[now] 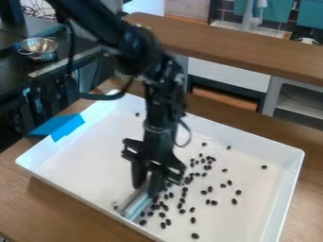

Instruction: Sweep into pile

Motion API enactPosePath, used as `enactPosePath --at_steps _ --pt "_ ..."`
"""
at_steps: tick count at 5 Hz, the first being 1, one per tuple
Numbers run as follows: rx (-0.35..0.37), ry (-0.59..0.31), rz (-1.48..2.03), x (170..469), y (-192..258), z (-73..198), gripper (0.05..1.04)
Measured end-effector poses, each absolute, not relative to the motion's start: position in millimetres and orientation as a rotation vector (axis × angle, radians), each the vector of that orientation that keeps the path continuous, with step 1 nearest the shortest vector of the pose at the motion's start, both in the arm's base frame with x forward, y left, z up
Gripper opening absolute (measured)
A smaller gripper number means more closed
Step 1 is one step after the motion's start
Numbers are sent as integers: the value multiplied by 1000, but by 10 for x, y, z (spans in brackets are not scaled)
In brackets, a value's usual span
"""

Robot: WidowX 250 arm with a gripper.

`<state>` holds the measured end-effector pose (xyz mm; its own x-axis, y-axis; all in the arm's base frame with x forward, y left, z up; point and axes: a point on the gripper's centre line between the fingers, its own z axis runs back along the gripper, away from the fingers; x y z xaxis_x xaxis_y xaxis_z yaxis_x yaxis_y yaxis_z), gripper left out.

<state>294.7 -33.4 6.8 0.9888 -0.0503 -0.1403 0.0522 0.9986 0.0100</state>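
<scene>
Hanging near the tray's front wall (73, 190), gripper (148, 185) grasps silvery tool (135, 204) beside beans (195, 236)

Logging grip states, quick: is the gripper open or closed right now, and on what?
Gripper: closed on a silvery tool, held low in the white tray beside the black beans.

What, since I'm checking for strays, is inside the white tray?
Scattered small dark pieces, plus a silvery tool held by the gripper. Anything directly behind these or the arm is covered.
</scene>
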Motion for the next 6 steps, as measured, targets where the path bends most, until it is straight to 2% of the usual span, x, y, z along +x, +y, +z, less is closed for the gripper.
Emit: enactPosePath --at_steps 3,4,5,6 --pt "2 113 -103 2910 -862 85 339" --pt "-7 104 -105 2926 -767 168 339" --pt "-73 115 -80 3003 -432 395 339" --pt "-173 92 -121 3089 -83 796 339"
